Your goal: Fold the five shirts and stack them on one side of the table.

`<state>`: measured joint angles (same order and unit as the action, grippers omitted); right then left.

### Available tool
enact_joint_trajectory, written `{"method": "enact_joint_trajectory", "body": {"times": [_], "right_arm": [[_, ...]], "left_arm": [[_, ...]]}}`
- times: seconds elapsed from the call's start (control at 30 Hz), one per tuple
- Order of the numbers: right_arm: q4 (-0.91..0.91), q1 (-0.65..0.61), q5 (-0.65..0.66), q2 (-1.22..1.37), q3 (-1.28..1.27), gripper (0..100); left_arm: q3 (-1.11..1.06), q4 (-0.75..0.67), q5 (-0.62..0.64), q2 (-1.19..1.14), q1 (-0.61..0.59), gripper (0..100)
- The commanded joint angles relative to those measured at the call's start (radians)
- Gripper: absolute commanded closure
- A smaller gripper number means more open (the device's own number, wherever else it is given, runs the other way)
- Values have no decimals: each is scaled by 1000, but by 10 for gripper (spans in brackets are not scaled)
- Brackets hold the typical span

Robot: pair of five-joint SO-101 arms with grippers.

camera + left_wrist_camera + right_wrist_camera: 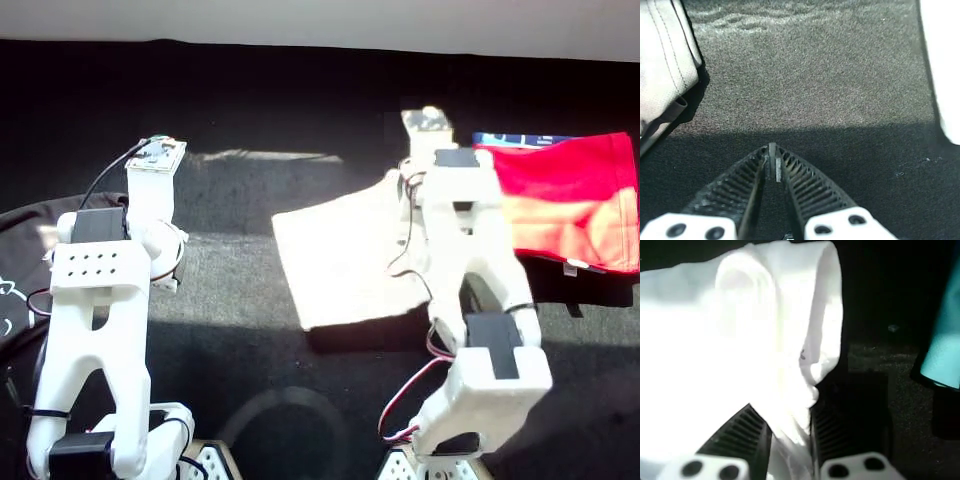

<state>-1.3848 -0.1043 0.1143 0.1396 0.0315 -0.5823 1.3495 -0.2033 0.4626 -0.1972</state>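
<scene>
Shirt [715, 340] (white) pinched in R gripper [787, 427], wrist view; L gripper [772, 162] closed.

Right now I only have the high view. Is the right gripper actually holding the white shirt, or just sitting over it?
Observer: It is holding it. In the right wrist view the right gripper is shut on the white shirt, with cloth pinched in it.
Operator: And the left gripper, has it got anything?
Observer: No. The left wrist view shows the left gripper shut, with nothing in it.
</scene>
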Motion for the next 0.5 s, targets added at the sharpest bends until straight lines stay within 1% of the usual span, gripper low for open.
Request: {"method": "enact_joint_trajectory", "body": {"times": [0.0,0.13,0.23,0.33,0.47], "right_arm": [[-153,54,87,-159,205,992],[-308,85,184,-182,458,992],[-364,127,239,-180,624,992],[-369,193,292,-180,711,992],[-366,274,359,-180,728,992]], "left_arm": [[4,-9,-9,28,-5,990],[4,-9,-9,28,-5,990],[4,-9,-9,28,-5,990],[4,-9,-9,28,-5,990],[4,-9,-9,28,-5,990]]}}
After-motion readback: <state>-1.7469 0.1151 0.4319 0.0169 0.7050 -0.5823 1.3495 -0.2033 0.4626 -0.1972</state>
